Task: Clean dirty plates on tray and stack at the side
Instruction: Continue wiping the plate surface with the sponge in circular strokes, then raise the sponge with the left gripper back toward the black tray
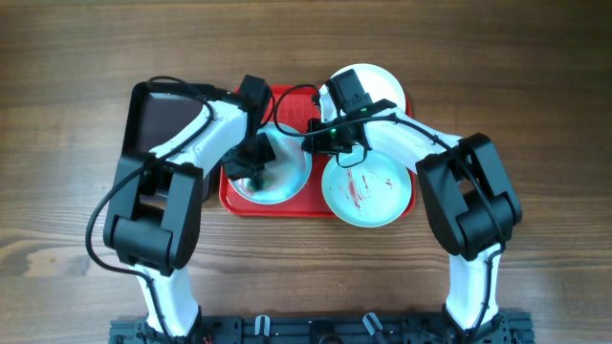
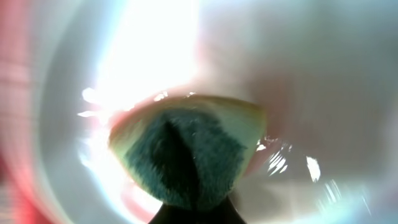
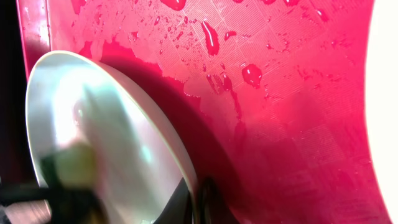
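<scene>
A pale mint-blue plate (image 1: 285, 182) sits on the red tray (image 1: 277, 209). My left gripper (image 1: 254, 164) is shut on a green and yellow sponge (image 2: 186, 155) and presses it against the plate's inside (image 2: 298, 74). My right gripper (image 1: 318, 141) is shut on that plate's rim (image 3: 196, 199) and holds the plate (image 3: 93, 137) nearly flat on the wet tray (image 3: 280, 93). A second mint-blue plate (image 1: 368, 189) with dark red smears lies at the tray's right end. A white plate (image 1: 382, 81) lies at the far right behind it.
A smaller black tray (image 1: 158, 119) stands left of the red tray, under my left arm. Water drops lie on the red tray's floor (image 3: 211, 37). The white plate's edge (image 3: 387, 93) shows bright at the right of the right wrist view.
</scene>
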`<state>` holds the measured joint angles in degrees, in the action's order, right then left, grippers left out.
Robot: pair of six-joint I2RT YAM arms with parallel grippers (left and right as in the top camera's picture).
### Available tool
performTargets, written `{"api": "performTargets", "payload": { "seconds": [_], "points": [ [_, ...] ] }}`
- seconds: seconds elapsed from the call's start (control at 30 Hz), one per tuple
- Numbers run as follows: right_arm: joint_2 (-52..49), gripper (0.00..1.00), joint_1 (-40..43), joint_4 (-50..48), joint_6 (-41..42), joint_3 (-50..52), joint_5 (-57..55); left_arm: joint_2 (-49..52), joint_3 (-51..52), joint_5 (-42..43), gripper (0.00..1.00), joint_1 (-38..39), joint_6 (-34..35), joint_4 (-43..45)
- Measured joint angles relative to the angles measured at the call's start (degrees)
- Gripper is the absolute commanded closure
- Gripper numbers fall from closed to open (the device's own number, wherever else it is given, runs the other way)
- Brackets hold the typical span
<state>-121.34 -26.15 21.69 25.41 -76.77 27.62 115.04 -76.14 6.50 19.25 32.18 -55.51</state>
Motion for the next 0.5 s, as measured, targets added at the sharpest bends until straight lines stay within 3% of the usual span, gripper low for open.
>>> {"api": "performTargets", "payload": {
  "seconds": [0.23, 0.5],
  "points": [
    [0.0, 0.96, 0.0, 0.04, 0.0, 0.0, 0.02, 0.79, 0.92, 15.74, 0.96, 0.31, -8.79, 2.58],
    [-0.07, 0.96, 0.04, 0.07, 0.74, 0.0, -0.17, 2.16, -7.91, 18.91, 0.96, -6.01, -10.69, 0.74]
  ]
}}
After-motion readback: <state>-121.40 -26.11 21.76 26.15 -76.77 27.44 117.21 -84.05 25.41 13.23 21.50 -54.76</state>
